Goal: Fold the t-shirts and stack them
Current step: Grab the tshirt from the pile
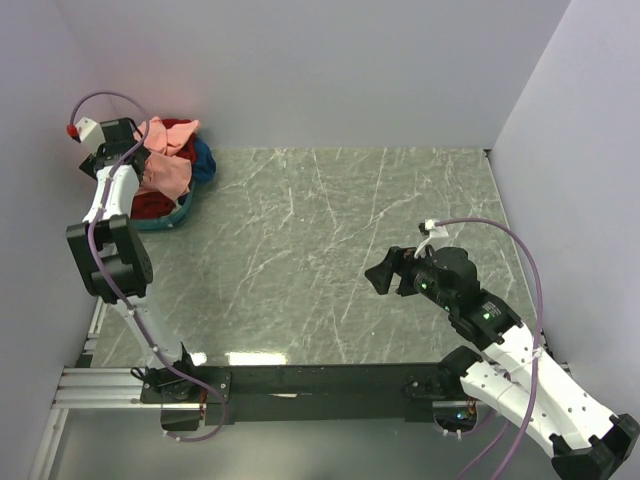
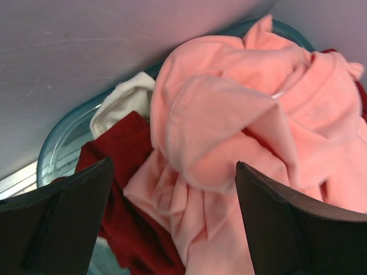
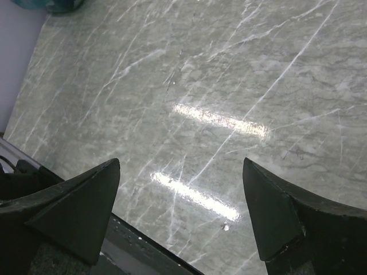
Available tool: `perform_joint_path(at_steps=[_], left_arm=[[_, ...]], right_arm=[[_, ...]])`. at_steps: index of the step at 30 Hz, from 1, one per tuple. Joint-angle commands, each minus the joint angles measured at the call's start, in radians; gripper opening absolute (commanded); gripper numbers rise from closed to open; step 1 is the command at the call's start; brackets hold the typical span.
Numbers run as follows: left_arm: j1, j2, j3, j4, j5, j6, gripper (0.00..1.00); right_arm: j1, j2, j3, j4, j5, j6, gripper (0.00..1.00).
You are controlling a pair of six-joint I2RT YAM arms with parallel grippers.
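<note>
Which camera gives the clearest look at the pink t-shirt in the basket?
Left wrist: the pink t-shirt fills the frame, creases and hem seam plain. Top external shows it small, partly hidden by the left arm. Right wrist shows the table, no shirt.

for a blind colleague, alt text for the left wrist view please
A crumpled pink t-shirt fills the view, heaped over a dark red shirt and a white cloth in a teal basket. The left tool hangs open above it.
</note>
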Motion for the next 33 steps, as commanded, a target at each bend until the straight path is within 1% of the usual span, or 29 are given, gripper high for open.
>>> perform_joint_path(at_steps=[1, 2, 4, 7, 8, 10, 11, 13, 14, 16, 22, 29, 33], left_arm=[[0.004, 0.055, 0.079, 0.026, 0.008, 0.016, 0.92], [0.007, 0.062, 0.086, 0.028, 0.012, 0.014, 0.91], [0.016, 0.078, 0.098, 0.034, 0.021, 0.008, 0.84], [0.022, 0.078, 0.101, 0.052, 0.031, 0.014, 0.69], [0.021, 0.075, 0.101, 0.058, 0.035, 0.016, 0.58], [0.021, 0.059, 0.098, 0.067, 0.043, 0.024, 0.45], [0.022, 0.052, 0.096, 0.074, 0.043, 0.024, 0.31], [0.022, 0.024, 0.089, 0.083, 0.055, 0.027, 0.19], [0.021, 0.014, 0.086, 0.096, 0.061, 0.03, 0.09], [0.021, -0.016, 0.084, 0.101, 0.07, 0.03, 0.01], [0.021, -0.088, 0.103, 0.109, 0.152, 0.013, 0.0], [0.021, -0.192, 0.11, 0.153, 0.316, -0.013, 0.0], [-0.004, -0.269, 0.11, 0.182, 0.414, -0.013, 0.0]], right_arm=[[-0.008, -0.015, -0.002, 0.044, -0.015, -0.009, 0.93], [-0.008, -0.014, -0.005, 0.046, -0.017, -0.007, 0.93], [-0.008, -0.014, -0.006, 0.046, -0.017, -0.007, 0.93], [-0.008, -0.012, -0.005, 0.043, -0.017, -0.007, 0.93], [-0.008, -0.009, -0.006, 0.046, -0.015, -0.007, 0.93], [-0.008, -0.009, -0.005, 0.046, -0.015, -0.007, 0.93], [-0.008, -0.006, -0.005, 0.044, -0.015, -0.009, 0.92], [-0.008, -0.006, -0.005, 0.044, -0.015, -0.007, 0.92], [-0.007, -0.008, -0.006, 0.044, -0.014, -0.007, 0.92], [-0.008, -0.006, -0.005, 0.044, -0.014, -0.007, 0.92], [-0.008, -0.003, -0.003, 0.04, -0.009, -0.007, 0.92], [-0.01, -0.001, 0.0, 0.038, 0.003, -0.009, 0.92], [-0.008, 0.005, 0.003, 0.037, 0.003, -0.009, 0.92]])
